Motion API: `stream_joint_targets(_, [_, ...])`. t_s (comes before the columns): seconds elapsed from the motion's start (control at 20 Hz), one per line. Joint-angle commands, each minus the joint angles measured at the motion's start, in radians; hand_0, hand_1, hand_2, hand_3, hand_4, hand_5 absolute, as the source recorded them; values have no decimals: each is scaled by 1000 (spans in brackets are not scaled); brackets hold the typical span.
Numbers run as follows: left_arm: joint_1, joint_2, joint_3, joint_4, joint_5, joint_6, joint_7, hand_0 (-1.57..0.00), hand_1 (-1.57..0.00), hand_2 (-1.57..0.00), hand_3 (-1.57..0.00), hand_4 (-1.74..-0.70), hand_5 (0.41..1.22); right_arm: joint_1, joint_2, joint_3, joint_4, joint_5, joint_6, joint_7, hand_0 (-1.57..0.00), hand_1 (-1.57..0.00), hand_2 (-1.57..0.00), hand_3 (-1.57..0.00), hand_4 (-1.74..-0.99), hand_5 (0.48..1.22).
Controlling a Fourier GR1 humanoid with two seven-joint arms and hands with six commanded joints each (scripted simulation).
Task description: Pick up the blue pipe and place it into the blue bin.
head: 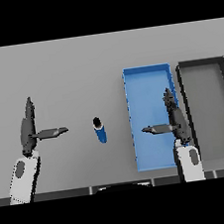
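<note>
Head view of a grey desk point(68, 65) with two arms entering from the lower edge. The blue pipe point(100, 130), a short cylinder with a dark end cap, stands upright on the bare desk near the centre, its dark end facing up. It is touched by neither hand.

The blue bin point(147, 77), a shallow rectangular tray with raised walls, lies to the right of the pipe and apart from it, its long side running away from the robot. Just beside it on the right, nearly touching, is a dark-rimmed bin point(201, 63) with a grey floor, partly cut off by the view's right edge.

The left hand point(27, 127) is well to the left of the pipe, fingers straight and pointing away from the robot, thumb extended sideways toward the pipe; it is open and holds nothing. The right hand point(175, 118) appears over the right portion of the blue bin, fingers likewise straight and pointing forward, thumb extended to the left; it too is open and empty. Whether either hand touches the surface below cannot be told.
</note>
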Motion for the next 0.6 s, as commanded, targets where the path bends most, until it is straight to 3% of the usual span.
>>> stream_joint_targets(0.0, [-4,-2,0,2,0,1,-2,1,1,1,1,-966,593,-4,-1,-2,2,-1,-1,3,1,1,1,1,-1205,629])
stream_joint_targets(0.25, [-30,-13,-7,13,-7,6,3,1,1,1,1,-966,593,-33,-15,-21,31,-11,3,13,1,1,1,1,-1205,629])
stream_joint_targets(0.3, [0,50,-30,17,-12,-100,-64,1,1,1,1,-966,593,-8,-78,7,-4,64,11,-74,1,1,1,1,-1205,629])
stream_joint_targets(0.35, [3,100,-35,34,-14,-164,-88,1,1,1,1,-963,592,29,-119,25,-32,107,21,-126,1,1,1,1,-1201,628])
stream_joint_targets(0.45, [22,139,-47,50,-18,-238,-147,1,1,1,1,-959,590,50,-153,49,-64,149,32,-133,1,1,1,1,-1197,626])
stream_joint_targets(0.55, [21,141,-57,65,-28,-259,-163,1,1,1,1,-961,595,62,-154,59,-75,163,31,-124,1,1,1,1,-1196,623])
